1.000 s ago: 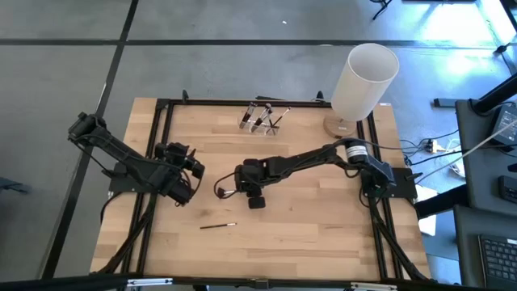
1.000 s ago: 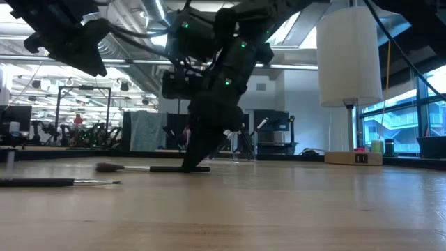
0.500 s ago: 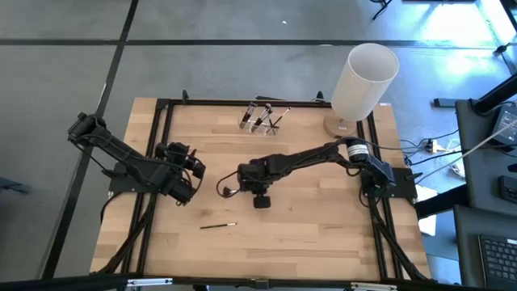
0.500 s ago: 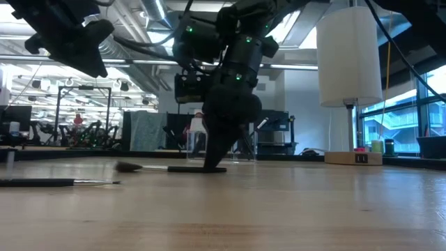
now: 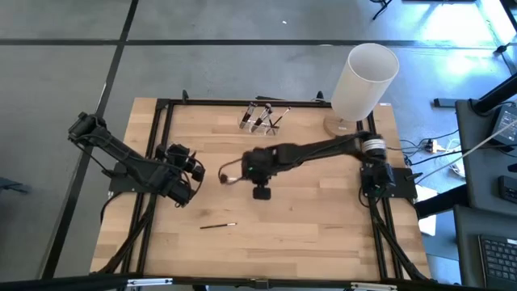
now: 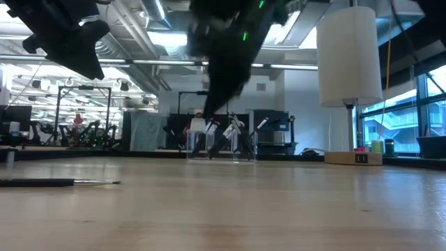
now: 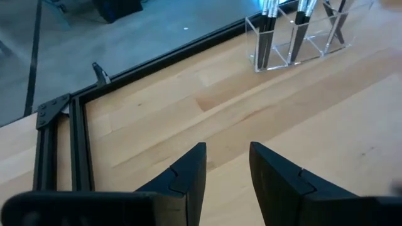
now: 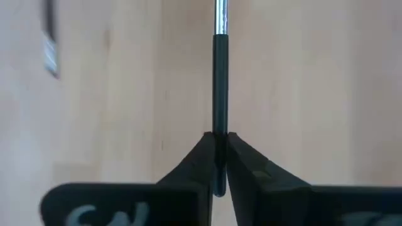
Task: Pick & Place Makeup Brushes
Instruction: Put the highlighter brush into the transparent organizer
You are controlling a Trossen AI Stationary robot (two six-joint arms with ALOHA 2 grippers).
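Observation:
My right gripper (image 5: 245,166) hangs above the table's middle, shut on a makeup brush (image 8: 219,69) with a dark handle and a silvery ferrule (image 8: 220,16). A second thin brush (image 5: 216,226) lies flat on the wood nearer the front edge, also seen in the low view (image 6: 56,183). More brushes stand upright in a clear holder (image 5: 262,118) near the far edge. At the left, my left gripper (image 7: 226,169) is held above the table, open, with nothing between its fingers. My right gripper pinches the brush's dark handle (image 8: 218,129) between its two fingers, well away from the ferrule. The brush runs straight out ahead of the fingertips, in line with the fingers. It is lifted clear of the table.
A tall white cylinder (image 5: 365,77) on a wooden base stands at the far right corner. Black frame rails (image 5: 161,129) run along the table's left, right and far sides. Bare wood lies between the holder and the two grippers.
My right gripper has risen from the table and drawn a little toward the far edge, taking the brush with it. That brush lay flat on the wood a second ago, slid slightly, and is now lifted clear.

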